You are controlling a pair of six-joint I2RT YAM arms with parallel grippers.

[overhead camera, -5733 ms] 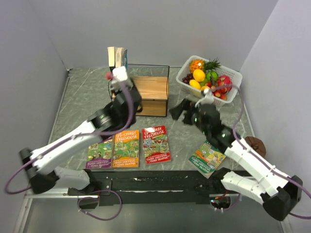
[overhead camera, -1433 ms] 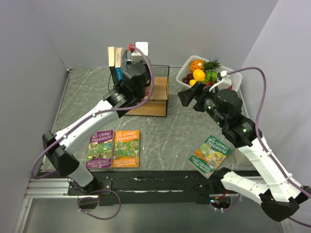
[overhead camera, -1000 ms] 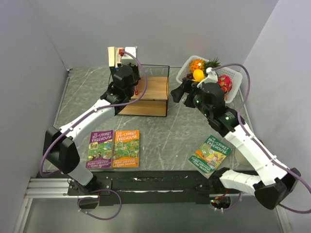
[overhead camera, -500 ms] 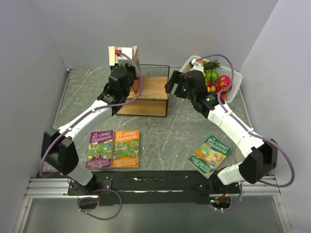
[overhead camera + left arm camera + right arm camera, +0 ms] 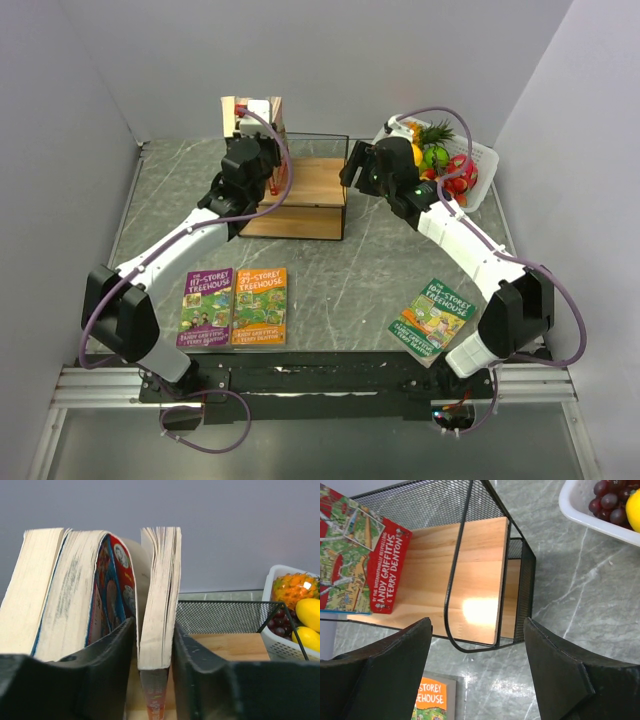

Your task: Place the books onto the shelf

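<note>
In front of the shelf (image 5: 318,190), towards its left, a purple book (image 5: 206,306) and an orange book (image 5: 260,306) lie flat on the bench (image 5: 370,265). At the shelf's left end, the left end effector (image 5: 154,630) straddles an upright red book (image 5: 159,590); I cannot tell whether it grips. The right end effector (image 5: 477,627) hangs above the shelf's right end, spread wide and empty. A green book (image 5: 432,318) lies in front of the shelf, off to its right.

Three thin paper books (image 5: 250,108) stand upright at the left end of the little wood-and-black-wire shelf (image 5: 312,190). Out front, a purple book (image 5: 206,307) and an orange book (image 5: 260,306) lie flat together, a green book (image 5: 432,318) apart.
</note>
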